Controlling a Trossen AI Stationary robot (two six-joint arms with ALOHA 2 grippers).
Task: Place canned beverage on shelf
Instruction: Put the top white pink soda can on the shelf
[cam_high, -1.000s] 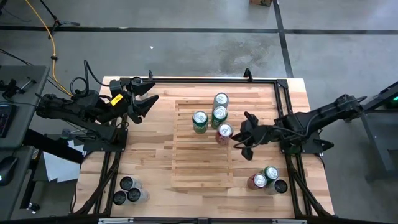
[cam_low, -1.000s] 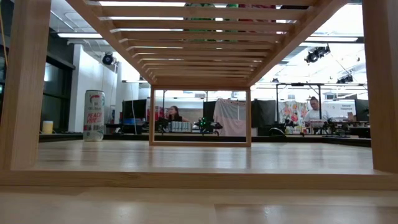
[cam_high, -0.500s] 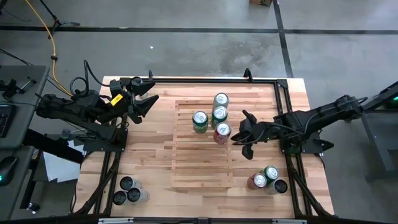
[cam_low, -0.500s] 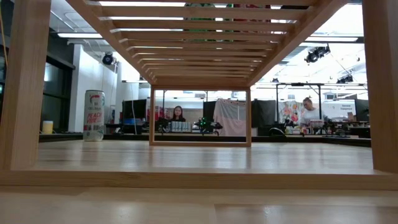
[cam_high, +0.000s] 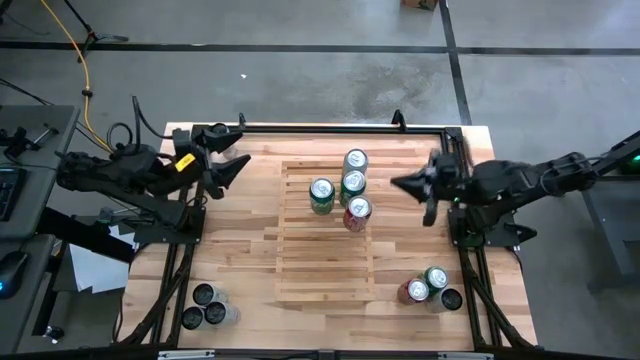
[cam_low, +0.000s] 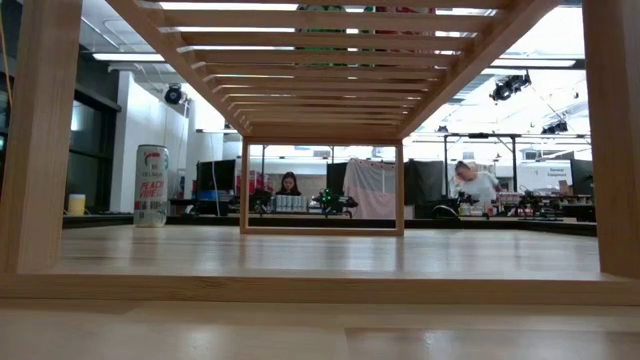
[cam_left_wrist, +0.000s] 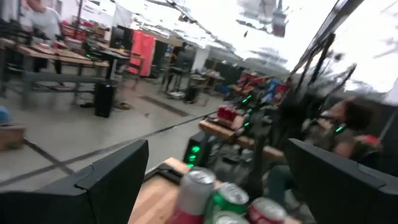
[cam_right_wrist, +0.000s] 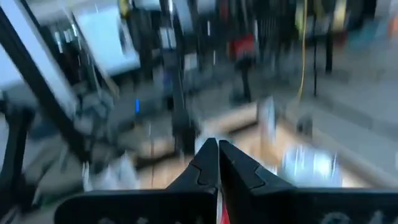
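Observation:
The slatted wooden shelf (cam_high: 325, 235) stands mid-table. Several cans stand upright on its far part: a red can (cam_high: 357, 212), two green ones (cam_high: 321, 194) (cam_high: 352, 184) and a pale one (cam_high: 355, 160). My right gripper (cam_high: 396, 184) is shut and empty over the tabletop, right of the shelf and apart from the red can; its wrist view shows the fingertips together (cam_right_wrist: 217, 149). My left gripper (cam_high: 243, 148) is open and empty at the far left, pointing at the cans (cam_left_wrist: 196, 193).
Three cans (cam_high: 430, 287) stand on the tabletop near right, and three dark cans (cam_high: 207, 305) near left. The low view looks under the shelf (cam_low: 320, 60), past a tall can (cam_low: 151, 186). People sit in the room behind. A black frame (cam_high: 340, 127) runs along the far edge.
My right gripper has drawn back from the red can, toward the table's right and far edges, and has turned. The red can stays upright on the shelf where it was.

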